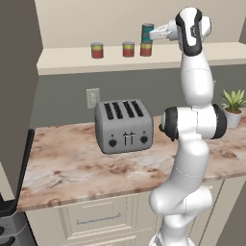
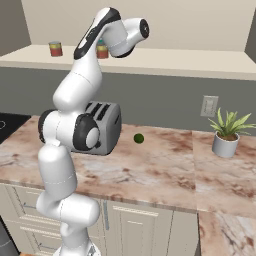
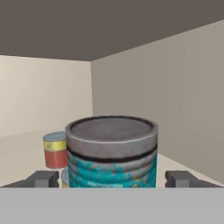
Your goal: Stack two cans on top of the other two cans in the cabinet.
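Observation:
On the cabinet's cream shelf board [image 1: 72, 61] the teal-blue can [image 1: 147, 32] stands upright on top of a red can [image 1: 146, 50]. Two more red cans [image 1: 128, 49] [image 1: 97, 50] stand singly to its left. My gripper [image 1: 153, 34] reaches in from the right at the teal can's height. In the hand view the teal can [image 3: 112, 153] stands between my gripper [image 3: 113, 179] fingers, each fingertip [image 3: 43, 178] a small gap off its side, so the gripper is open. A red can [image 3: 54, 151] stands behind it. The right base view shows a red can [image 2: 55, 48] on the shelf.
A grey toaster [image 1: 124, 126] sits on the marble counter [image 1: 72, 168] below the shelf, with a wall outlet [image 1: 92, 97] behind it. A potted plant [image 1: 233, 108] stands at the right, and a small green ball [image 2: 138, 138] lies mid-counter. Dark stove [image 1: 9, 218] at far left.

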Available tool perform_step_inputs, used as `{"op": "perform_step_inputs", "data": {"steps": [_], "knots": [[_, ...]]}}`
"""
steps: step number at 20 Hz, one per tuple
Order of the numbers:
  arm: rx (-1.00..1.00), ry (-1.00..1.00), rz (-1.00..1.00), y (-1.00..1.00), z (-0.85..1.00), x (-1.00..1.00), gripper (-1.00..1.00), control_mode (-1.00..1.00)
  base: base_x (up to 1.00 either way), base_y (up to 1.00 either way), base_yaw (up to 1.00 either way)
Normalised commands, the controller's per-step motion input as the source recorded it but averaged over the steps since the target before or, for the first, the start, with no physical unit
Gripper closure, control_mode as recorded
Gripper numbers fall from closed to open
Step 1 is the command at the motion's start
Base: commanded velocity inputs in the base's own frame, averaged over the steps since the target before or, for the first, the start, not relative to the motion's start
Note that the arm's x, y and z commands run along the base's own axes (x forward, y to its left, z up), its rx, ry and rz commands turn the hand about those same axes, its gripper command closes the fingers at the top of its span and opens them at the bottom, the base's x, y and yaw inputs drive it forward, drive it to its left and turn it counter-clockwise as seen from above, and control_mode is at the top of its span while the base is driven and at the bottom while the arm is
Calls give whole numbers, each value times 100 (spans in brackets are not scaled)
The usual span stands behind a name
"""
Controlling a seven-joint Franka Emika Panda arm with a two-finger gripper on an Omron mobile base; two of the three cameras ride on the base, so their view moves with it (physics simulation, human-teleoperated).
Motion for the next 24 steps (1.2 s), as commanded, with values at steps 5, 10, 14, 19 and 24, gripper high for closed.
{"op": "perform_step_inputs", "data": {"steps": [5, 10, 14, 19, 24], "knots": [[0, 0, 0, 0, 0, 0, -100, -100, 0, 0, 0], [0, 0, 0, -7, 0, 1, -100, -100, 0, 0, 0], [0, 0, 0, -23, 0, 0, -100, -100, 0, 0, 0], [0, -1, 0, -2, 0, 0, -100, -100, 0, 0, 0], [0, 0, 0, 0, 0, -4, -100, -100, 0, 0, 0]]}}
